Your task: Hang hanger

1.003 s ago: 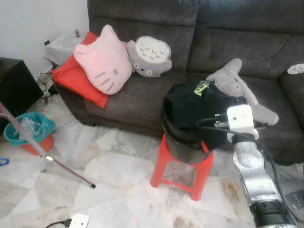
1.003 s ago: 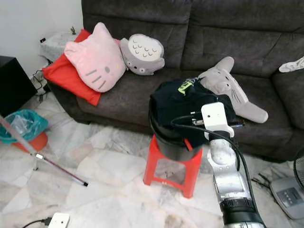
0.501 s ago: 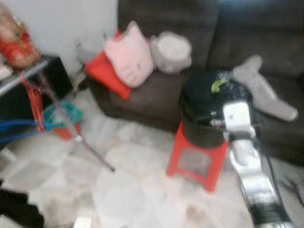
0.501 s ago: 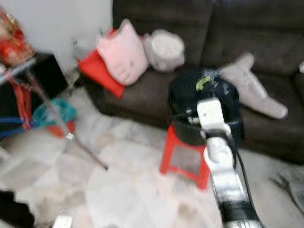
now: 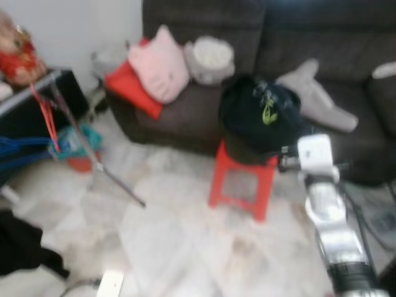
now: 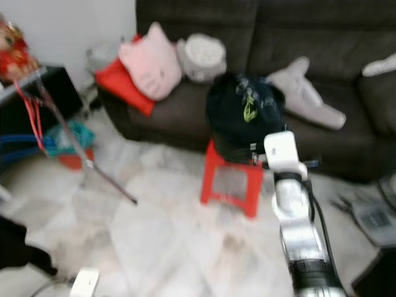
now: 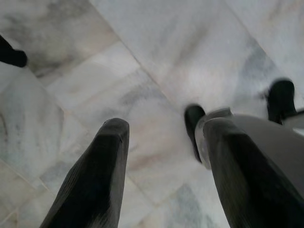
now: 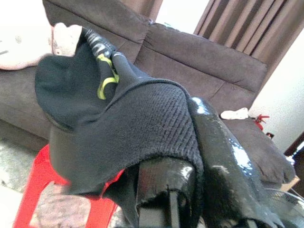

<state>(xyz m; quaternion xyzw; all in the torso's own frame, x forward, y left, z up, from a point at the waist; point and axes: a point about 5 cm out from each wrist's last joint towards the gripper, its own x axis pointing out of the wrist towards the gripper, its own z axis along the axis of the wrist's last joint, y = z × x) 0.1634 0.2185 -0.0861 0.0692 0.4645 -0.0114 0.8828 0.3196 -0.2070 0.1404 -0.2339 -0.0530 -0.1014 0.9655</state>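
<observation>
In the middle right of the frame the right claw (image 8: 180,156) is pinching the black garment (image 5: 260,111) piled in the bucket (image 5: 238,148) on the red stool (image 5: 238,185); I see hangers at the left; lift slowly, while the left claw (image 7: 161,156) hangs spread over the floor (image 7: 166,57).

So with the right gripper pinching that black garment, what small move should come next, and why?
Probably lift the right gripper a little and draw back. Its fingers are closed on a fold of the black garment, which is draped over the black bucket on the red stool. Raising it first should free the cloth without tipping the bucket.
</observation>
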